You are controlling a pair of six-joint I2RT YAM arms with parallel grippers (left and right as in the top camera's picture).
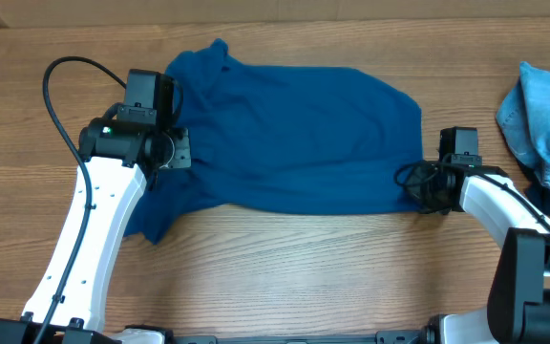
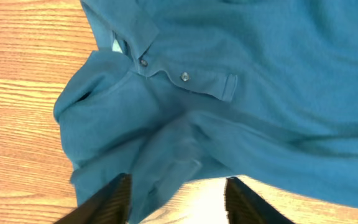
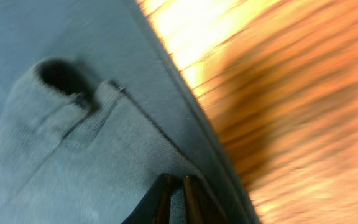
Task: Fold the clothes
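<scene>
The blue shirt point(image 1: 294, 134) lies spread but rumpled across the middle of the surface point(image 1: 304, 277), collar point(image 2: 143, 37) toward the left. The left hand point(image 2: 178, 202) hangs over bunched cloth beside the collar, fingers apart, holding nothing. The right hand point(image 3: 174, 193) has its fingers together at the shirt's right edge, apparently pinching a thin fold, though blur leaves that unsure. I judge this the gripping step before a fold; next the left hand must close on cloth.
</scene>
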